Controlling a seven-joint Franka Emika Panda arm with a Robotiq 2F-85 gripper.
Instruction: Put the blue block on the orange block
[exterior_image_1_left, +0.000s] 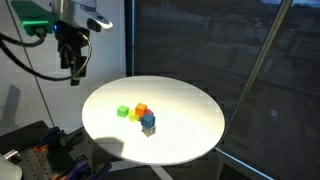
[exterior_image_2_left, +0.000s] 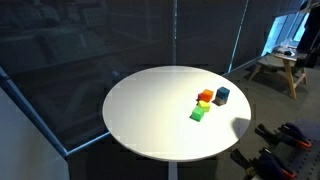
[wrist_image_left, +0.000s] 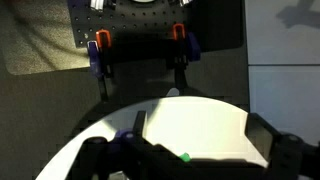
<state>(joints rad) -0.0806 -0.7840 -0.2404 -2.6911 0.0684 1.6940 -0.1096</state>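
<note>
The blue block (exterior_image_1_left: 148, 120) (exterior_image_2_left: 222, 95) sits on the round white table (exterior_image_1_left: 190, 100) (exterior_image_2_left: 150, 110) in a tight cluster of cubes, and seems to rest on a pale grey-white cube (exterior_image_1_left: 148, 130). The orange block (exterior_image_1_left: 142, 108) (exterior_image_2_left: 206, 95) is right beside it. A yellow cube (exterior_image_1_left: 133, 114) and a green cube (exterior_image_1_left: 122, 111) (exterior_image_2_left: 198, 114) lie close by. My gripper (exterior_image_1_left: 72, 68) hangs high above and off the table's edge, well away from the cubes, open and empty. In the wrist view its fingers (wrist_image_left: 190, 165) are spread wide, and only the green cube (wrist_image_left: 185, 156) shows.
Dark glass walls stand close behind the table in both exterior views. A wooden stool (exterior_image_2_left: 275, 68) stands beyond the table. Clamps with orange handles (wrist_image_left: 100, 40) sit on a dark board below the arm. Equipment (exterior_image_1_left: 30, 145) stands low beside the table.
</note>
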